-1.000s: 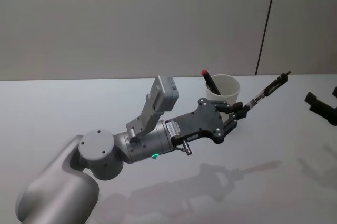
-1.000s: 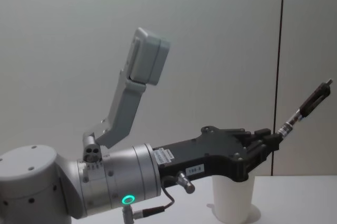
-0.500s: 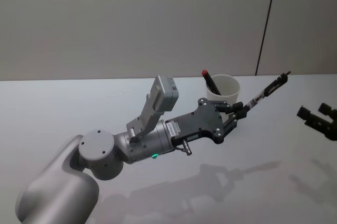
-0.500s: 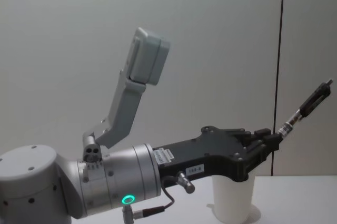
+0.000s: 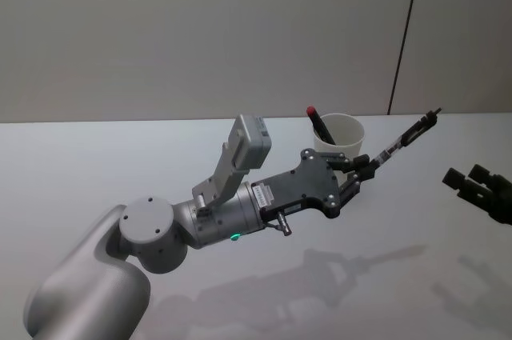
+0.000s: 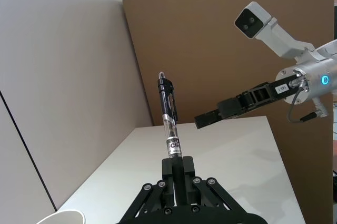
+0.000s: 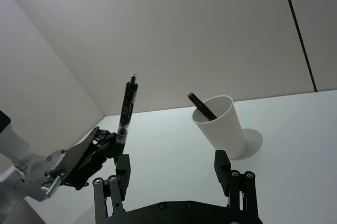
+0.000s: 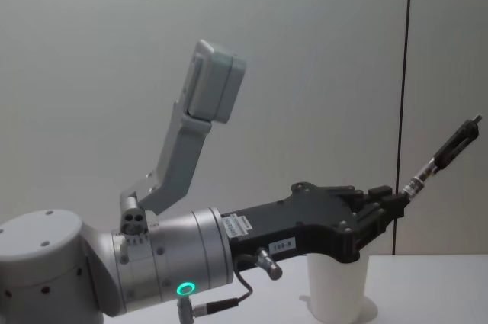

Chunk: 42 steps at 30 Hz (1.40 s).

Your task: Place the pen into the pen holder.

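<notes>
The pen (image 5: 404, 142), clear-barrelled with a black clip (its print too small to read), slants up and to the right. The left hand (image 5: 364, 168) pinches its lower end, just near-right of the pen holder (image 5: 352, 142) on the counter (image 5: 96, 164). The right hand (image 5: 466, 177) hovers farther right, fingers spread.

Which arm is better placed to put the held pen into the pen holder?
Left: the left pincer grips the pen near the pen holder; the right pincer is open, empty, farther off.
</notes>
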Tool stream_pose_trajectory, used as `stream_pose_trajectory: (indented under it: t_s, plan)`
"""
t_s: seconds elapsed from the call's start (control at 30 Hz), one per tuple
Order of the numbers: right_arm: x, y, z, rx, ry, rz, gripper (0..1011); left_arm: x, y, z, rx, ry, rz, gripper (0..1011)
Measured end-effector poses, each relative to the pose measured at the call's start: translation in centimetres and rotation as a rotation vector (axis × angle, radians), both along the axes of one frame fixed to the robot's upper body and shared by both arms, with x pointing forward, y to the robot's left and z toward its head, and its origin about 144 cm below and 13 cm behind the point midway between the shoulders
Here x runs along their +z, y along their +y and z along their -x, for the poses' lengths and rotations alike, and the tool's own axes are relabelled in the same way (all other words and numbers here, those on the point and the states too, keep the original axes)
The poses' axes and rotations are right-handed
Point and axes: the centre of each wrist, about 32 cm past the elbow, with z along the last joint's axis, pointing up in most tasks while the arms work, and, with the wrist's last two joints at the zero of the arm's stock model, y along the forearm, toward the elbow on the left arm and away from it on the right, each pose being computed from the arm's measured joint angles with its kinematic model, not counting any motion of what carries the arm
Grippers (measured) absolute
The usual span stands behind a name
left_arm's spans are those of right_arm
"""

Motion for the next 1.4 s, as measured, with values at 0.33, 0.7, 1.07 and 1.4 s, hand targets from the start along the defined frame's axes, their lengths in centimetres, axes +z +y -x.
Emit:
stream_pose_trajectory:
  t_s: [0.33, 0.7, 1.07, 1.4]
  plan:
    - [0.0, 1.0, 0.5, 0.004, -0.036, -0.051, 1002, 0.0, 0.0, 0.0, 0.0, 0.0, 0.0, 126]
    - [0.3, 2.5, 0.7, -0.015, -0.045, -0.096, 1002, 0.0, 0.0, 0.0, 0.0, 0.0, 0.0, 126]
    - [0.7, 4.2, 0.5, -0.031, -0.036, -0.133, 1002, 0.0, 0.0, 0.0, 0.0, 0.0, 0.0, 126]
    - [1.2, 5.6, 0.0, -0.051, -0.008, -0.165, 1002, 0.0, 0.0, 0.0, 0.0, 0.0, 0.0, 126]
